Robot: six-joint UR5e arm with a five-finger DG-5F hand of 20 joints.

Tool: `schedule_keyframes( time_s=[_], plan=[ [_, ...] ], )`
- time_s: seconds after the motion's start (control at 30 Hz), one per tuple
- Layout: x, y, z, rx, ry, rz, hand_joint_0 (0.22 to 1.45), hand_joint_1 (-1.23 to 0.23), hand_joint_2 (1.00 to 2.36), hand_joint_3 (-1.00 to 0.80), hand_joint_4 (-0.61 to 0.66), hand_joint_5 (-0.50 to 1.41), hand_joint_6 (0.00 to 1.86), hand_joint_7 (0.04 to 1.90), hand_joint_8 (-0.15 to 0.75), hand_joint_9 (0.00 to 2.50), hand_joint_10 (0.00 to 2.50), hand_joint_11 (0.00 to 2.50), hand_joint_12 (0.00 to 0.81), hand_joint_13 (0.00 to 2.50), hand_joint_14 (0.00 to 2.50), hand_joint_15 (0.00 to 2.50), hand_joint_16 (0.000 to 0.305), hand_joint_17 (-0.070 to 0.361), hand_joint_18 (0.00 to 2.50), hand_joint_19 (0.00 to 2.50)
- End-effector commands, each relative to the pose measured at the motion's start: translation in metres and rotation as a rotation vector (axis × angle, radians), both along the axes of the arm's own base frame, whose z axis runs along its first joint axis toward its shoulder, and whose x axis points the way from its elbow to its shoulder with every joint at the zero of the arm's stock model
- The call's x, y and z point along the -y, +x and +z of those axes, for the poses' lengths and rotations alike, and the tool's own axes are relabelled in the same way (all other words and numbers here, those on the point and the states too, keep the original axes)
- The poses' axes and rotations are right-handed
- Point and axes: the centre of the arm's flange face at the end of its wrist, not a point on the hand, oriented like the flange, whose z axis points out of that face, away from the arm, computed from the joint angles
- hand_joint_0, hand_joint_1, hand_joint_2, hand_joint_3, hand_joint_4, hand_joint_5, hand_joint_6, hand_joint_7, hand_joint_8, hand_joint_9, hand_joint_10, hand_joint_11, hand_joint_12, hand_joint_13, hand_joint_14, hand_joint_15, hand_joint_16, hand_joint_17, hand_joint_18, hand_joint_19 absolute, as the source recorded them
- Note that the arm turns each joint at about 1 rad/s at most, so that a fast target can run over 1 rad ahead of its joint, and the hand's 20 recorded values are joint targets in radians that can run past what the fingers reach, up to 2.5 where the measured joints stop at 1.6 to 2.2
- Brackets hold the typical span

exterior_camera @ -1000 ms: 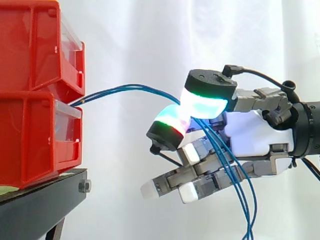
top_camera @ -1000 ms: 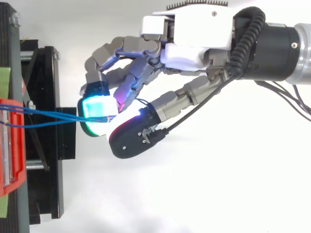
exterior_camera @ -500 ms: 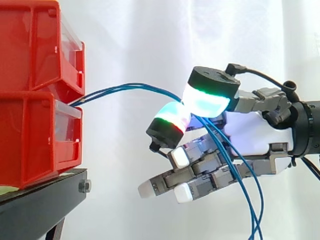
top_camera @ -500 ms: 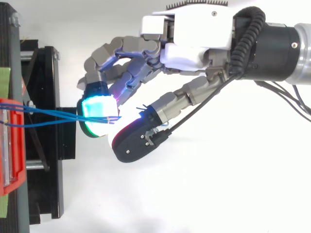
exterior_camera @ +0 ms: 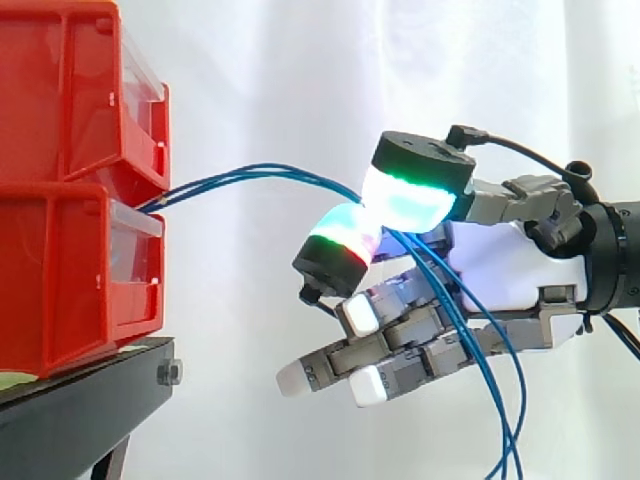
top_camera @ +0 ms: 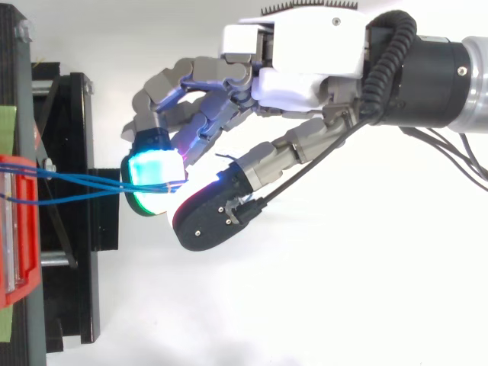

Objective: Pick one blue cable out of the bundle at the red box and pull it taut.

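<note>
Hand: pinches blue cables between glowing pads.
Blue cables: run level from red box, then droop.

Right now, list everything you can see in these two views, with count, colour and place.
red bins: two, red, stacked at the side view's left.
black stand: one, black, under the bins.
blue cables: a bundle of at least two, blue, running from the bins' front to the hand, then hanging down past it.
white curtain: one, white, behind everything.
hand: one, white and grey, right of the bins, glowing pads pinching the blue cables.
arm: one, black and silver, entering from the right.
</note>
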Motion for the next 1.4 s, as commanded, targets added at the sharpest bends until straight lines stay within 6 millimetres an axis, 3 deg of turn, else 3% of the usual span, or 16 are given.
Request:
schedule_keyframes(
  time_s=[0.0,0.7,1.37],
  plan=[
    [0.0000,0.0000,0.0002,0.000,0.000,0.000,0.56,-0.73,1.01,-0.30,0.17,-0.10,0.86,1.20,0.341,0.86,0.01,0.55,0.392,0.36,0.00,0.05,0.061,0.136,0.57,0.26],
    [0.0000,0.0001,-0.0010,-0.001,-0.001,0.000,0.50,-0.76,1.01,-0.29,0.17,-0.12,0.84,1.17,0.365,0.77,0.01,0.52,0.416,0.29,0.00,0.04,0.064,0.144,0.52,0.25],
    [0.0001,-0.0001,0.0002,0.000,-0.001,-0.001,0.47,-0.74,1.01,-0.41,0.18,-0.11,0.82,1.11,0.377,0.75,0.01,0.48,0.429,0.28,0.00,0.03,0.067,0.150,0.52,0.24]
  ],
)
